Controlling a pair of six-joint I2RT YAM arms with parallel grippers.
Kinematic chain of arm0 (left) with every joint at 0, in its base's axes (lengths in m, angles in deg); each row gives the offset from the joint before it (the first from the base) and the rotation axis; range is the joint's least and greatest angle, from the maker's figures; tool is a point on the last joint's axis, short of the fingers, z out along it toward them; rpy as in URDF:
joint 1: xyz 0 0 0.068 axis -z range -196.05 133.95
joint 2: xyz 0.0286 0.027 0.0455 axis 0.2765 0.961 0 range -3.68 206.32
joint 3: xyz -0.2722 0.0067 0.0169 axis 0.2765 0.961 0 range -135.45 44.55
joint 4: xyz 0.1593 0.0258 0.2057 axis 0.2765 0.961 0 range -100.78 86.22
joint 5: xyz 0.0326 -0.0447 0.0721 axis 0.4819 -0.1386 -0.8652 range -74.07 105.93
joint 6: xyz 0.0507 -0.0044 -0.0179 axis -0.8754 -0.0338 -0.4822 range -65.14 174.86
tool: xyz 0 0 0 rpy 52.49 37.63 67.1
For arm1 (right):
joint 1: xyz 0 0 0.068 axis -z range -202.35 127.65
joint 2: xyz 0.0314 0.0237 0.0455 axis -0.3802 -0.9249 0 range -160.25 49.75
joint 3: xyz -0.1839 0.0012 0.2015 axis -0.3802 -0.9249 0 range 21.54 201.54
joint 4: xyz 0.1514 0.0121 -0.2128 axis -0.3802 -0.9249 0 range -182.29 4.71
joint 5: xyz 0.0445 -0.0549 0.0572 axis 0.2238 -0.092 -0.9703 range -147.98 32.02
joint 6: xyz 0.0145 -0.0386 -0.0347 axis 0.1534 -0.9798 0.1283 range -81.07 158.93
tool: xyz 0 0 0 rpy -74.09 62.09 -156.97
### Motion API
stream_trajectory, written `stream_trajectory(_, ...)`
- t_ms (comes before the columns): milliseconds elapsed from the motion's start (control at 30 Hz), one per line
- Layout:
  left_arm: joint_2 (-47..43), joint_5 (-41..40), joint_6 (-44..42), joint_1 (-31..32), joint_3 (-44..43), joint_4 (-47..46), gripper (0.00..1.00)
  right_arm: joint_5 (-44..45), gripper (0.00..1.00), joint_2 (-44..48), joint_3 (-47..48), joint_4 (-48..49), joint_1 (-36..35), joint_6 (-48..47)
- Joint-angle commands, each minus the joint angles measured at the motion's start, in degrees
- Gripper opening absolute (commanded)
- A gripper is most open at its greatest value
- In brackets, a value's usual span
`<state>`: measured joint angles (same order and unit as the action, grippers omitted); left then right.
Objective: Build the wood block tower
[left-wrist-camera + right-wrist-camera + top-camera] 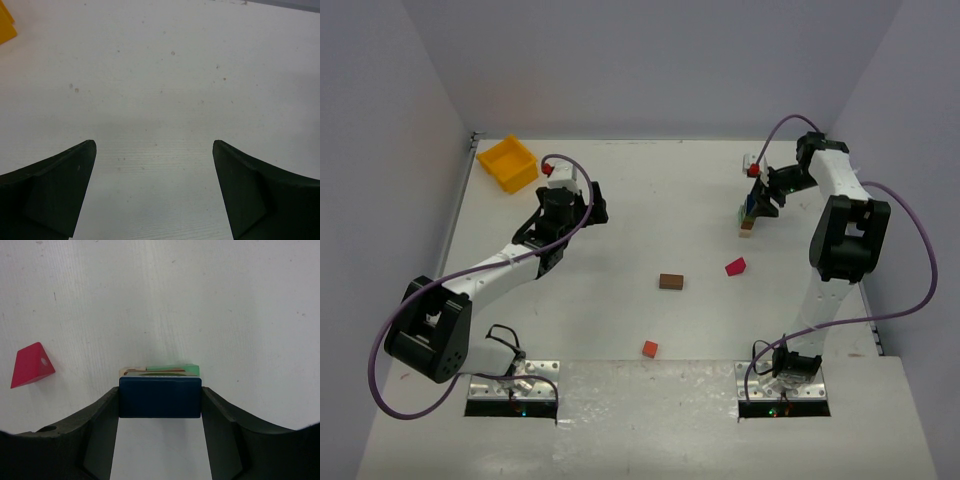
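Blue block (160, 399), long axis across the jaws, sits clamped in right gripper (160, 394) atop wood block tower (748, 224) near worktop (650, 190) right edge; left gripper (154, 146) open, distant.

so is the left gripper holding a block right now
No, the left gripper stands wide open, with only bare table showing between its jaws.

A flat white bench (620, 200) with a matte top is enclosed on three sides by plain, pale lavender-grey walls: a back wall (650, 60), a left wall (380, 180) and a right wall (920, 150). The scene is lit softly and evenly. Small dark specks (73, 88) are scattered over the bench surface.
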<state>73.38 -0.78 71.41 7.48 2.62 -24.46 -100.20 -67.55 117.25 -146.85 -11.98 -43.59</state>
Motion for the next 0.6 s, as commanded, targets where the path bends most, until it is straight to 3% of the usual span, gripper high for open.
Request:
stream_trajectory(0,-0.06,-0.25,-0.48,-0.15,-2.19,-1.34,1.0,-1.29,0.63,1.63,-0.09,0.21,0.17,-0.8)
stream_trajectory(400,-0.06,-0.31,-0.56,-0.15,-2.22,-1.17,1.0,-1.29,0.75,1.51,0.23,0.27,0.09,-0.33)
stream_trajectory(567,-0.04,-0.36,-0.65,-0.15,-2.19,-1.17,1.0,-1.22,0.99,1.39,0.53,0.3,0.09,0.39)
